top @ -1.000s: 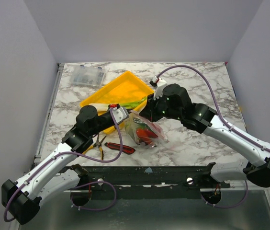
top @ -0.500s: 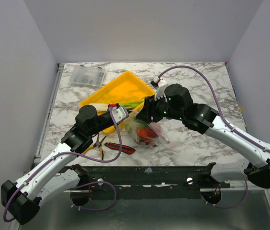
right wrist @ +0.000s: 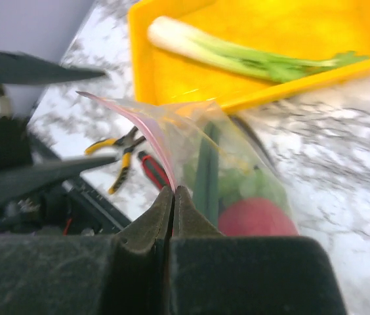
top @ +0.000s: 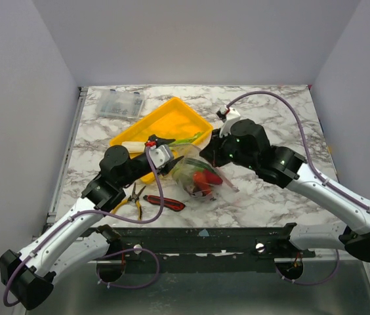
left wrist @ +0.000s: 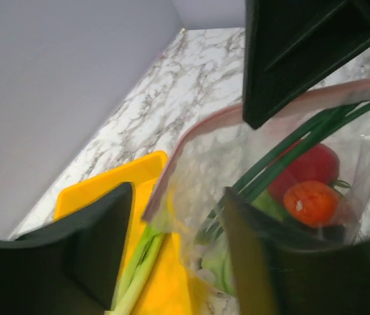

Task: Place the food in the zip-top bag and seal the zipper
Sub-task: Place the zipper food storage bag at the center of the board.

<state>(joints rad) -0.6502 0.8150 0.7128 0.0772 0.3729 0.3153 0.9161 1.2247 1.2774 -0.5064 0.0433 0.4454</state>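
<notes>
A: Tool states?
B: The right tool point(right wrist: 173, 191) is clamped on the pale pink zipper strip point(right wrist: 136, 125) of the clear floppy plastic bag point(top: 201, 178), frame centre; the left tool point(left wrist: 178, 191) is spread wide, astride the bag edge.
A: Surface, room?
B: Grey-veined white marble desk point(top: 270, 190); plain grey walls point(top: 191, 39).

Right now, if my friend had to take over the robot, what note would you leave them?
Left gripper: open, with one finger on each side of the zip-top bag at its mouth edge.
Right gripper: shut on the zipper, pinching the pink strip.
Where things are: the bag is between the two arms, beside the yellow tray.
Done: the tomato, the carrot and some green food are inside the bag.
Left to do: the leek in the tray probably stays there, so just seal the zipper. I cannot tell how much of it is closed.
</notes>
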